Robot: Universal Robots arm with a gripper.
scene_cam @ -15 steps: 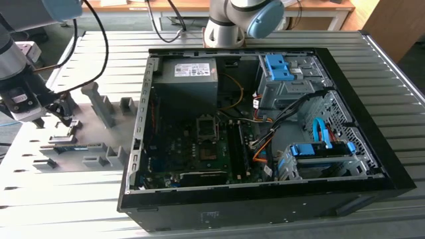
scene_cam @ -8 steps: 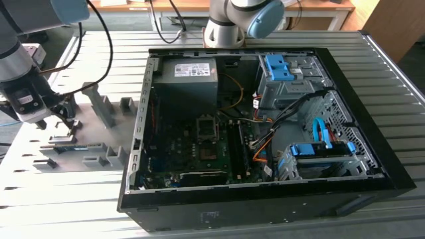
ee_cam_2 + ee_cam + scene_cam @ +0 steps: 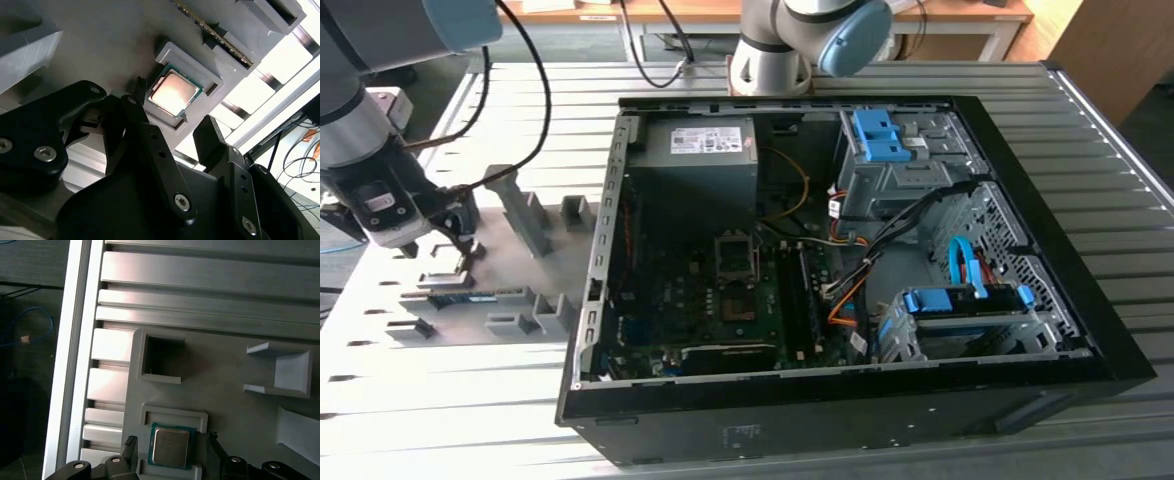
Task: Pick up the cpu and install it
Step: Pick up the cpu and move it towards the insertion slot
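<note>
The gripper [image 3: 440,246] hung over the cpu [image 3: 173,92], jaws released and astride it. The cpu sat in a grey holder [image 3: 194,60] at the exterior view's left of the computer case [image 3: 854,425].

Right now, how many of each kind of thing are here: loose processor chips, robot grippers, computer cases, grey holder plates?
cpu: 1
gripper: 1
computer case: 1
grey holder plate: 1
Total: 4
</note>
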